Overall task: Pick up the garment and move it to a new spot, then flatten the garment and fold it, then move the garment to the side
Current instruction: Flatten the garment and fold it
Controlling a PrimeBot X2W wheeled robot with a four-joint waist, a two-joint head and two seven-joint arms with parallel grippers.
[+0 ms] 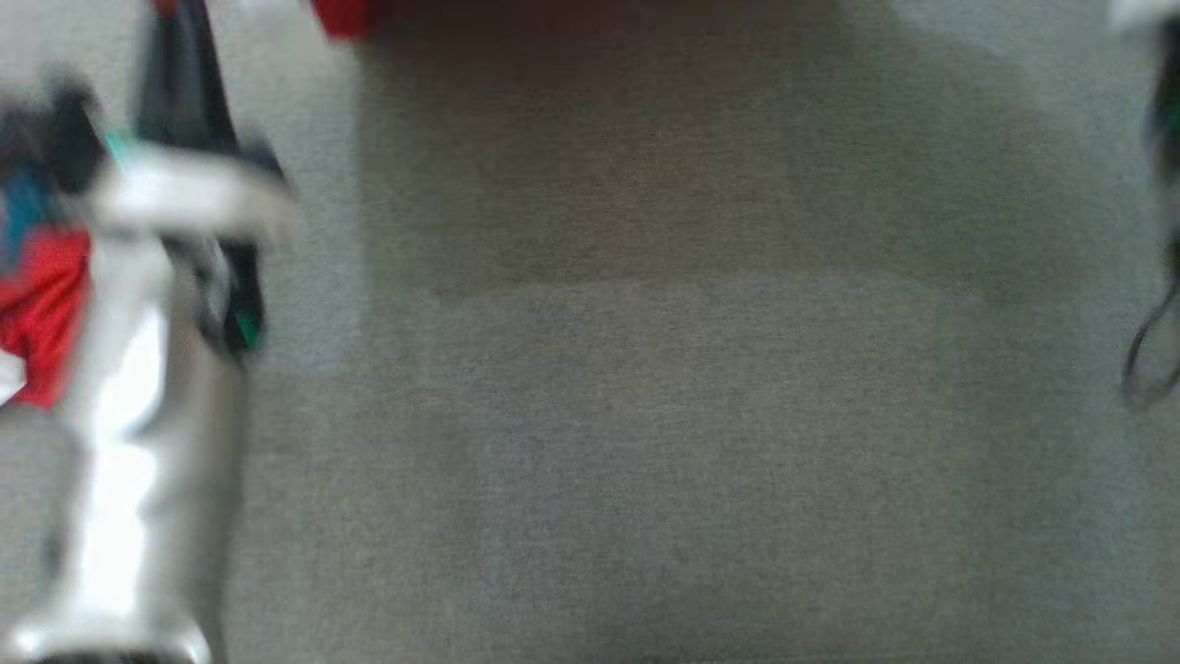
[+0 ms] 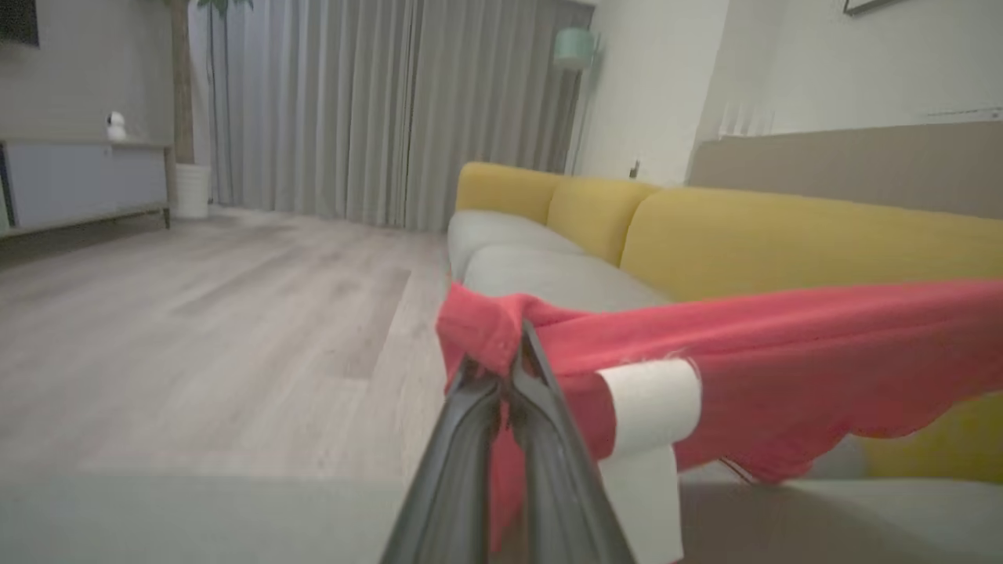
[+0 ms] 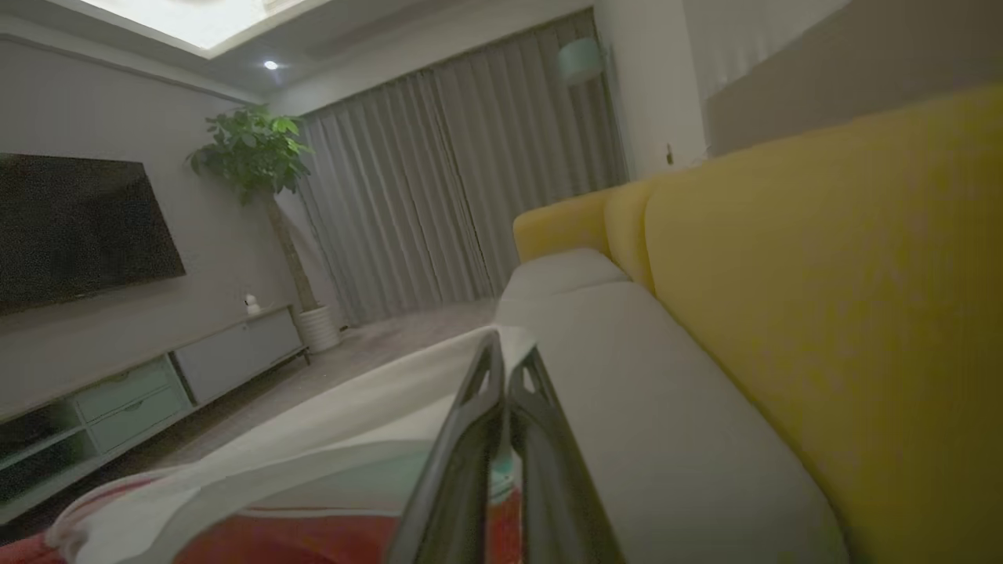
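**Step in hand.** Judged as the first step, the carry to a new spot. The garment [image 2: 783, 352] is held raised over the sofa [image 2: 783, 243] seat, stretched between both grippers.

**Jaws.**
- Left gripper [image 2: 508, 362]: jaws closed on a bunched red corner of the garment.
- Right gripper [image 3: 505, 356]: jaws closed, apparently pinching a pale cloth edge of the garment.

**Next move.** Judged requirement: keep both grips firm and the cloth taut. Lower it onto the grey seat with the two held corners well apart, so that it lands spread out and ready for flattening.

**View differences.**
- Left wrist view: shows the red span running right, with a white band [image 2: 650, 403] near the jaws. Whether the lower hem touches the seat cannot be told.
- Right wrist view: shows the pale side of the cloth, with red beneath it.
- Head view: blurred. It shows the bare seat [image 1: 645, 415] and the left forearm [image 1: 138, 415] beside red cloth at the left edge.
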